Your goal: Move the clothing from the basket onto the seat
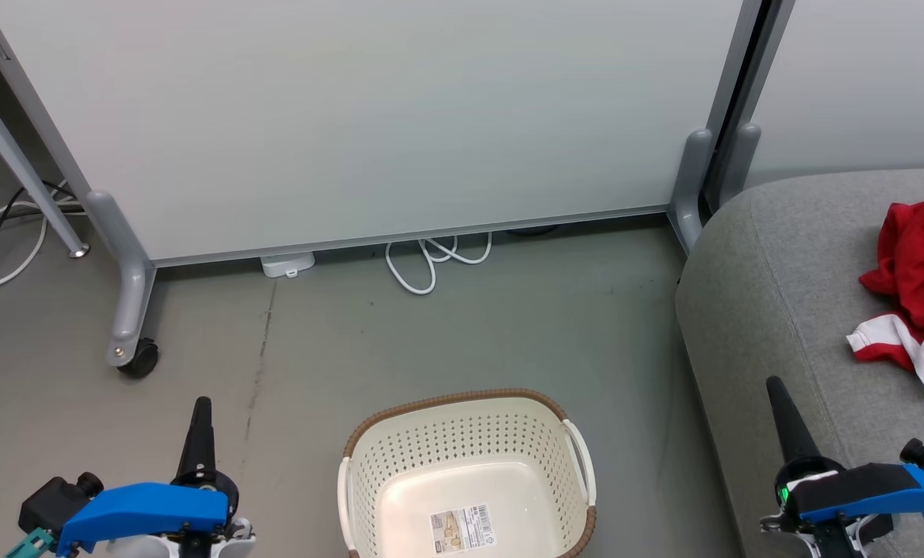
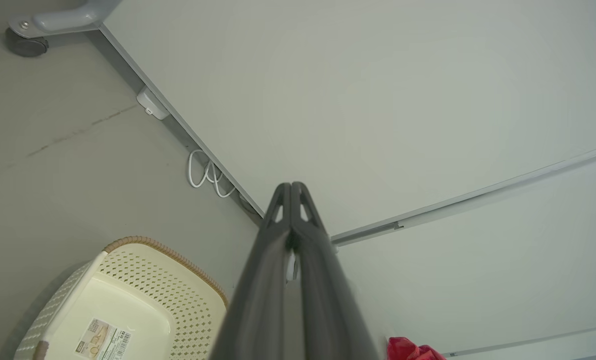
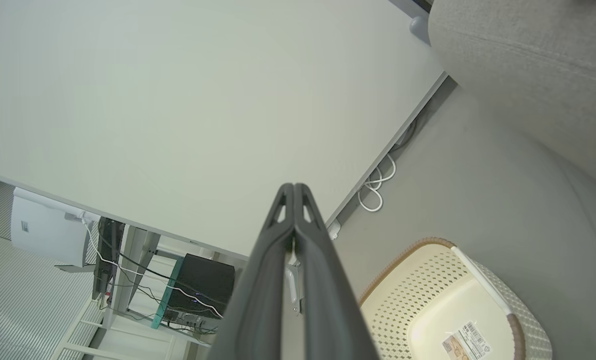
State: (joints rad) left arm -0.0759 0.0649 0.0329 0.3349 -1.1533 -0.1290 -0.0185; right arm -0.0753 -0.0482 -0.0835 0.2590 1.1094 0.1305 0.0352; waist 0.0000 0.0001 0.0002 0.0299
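You have a smooth grey concrete floor (image 1: 431, 341) in front of you, backed by a flat pale partition panel (image 1: 369, 116) on grey metal feet, one with a black caster (image 1: 138, 358). A white cable (image 1: 431, 260) loops at its base.

The basket (image 1: 462, 434) stands on the floor between your two arms. It is round-cornered rectangular cream plastic with walls pierced by rows of small holes, a brown woven-look rim and white handles. Its glossy bottom lies in plain sight and bears a paper label (image 1: 462, 528).

The clothing (image 1: 915, 279) is on the seat (image 1: 772, 294), well apart from the basket: a rumpled heap of soft bright red fabric with white bands. The seat is light grey woven upholstery with a rounded corner.

Your left gripper (image 1: 201, 407) sits at the lower left over the floor, its dark tapered fingers (image 2: 278, 235) pressed together on nothing. Your right gripper (image 1: 774, 385) is over the seat's near edge, its fingers (image 3: 278, 235) likewise pressed together and holding nothing.
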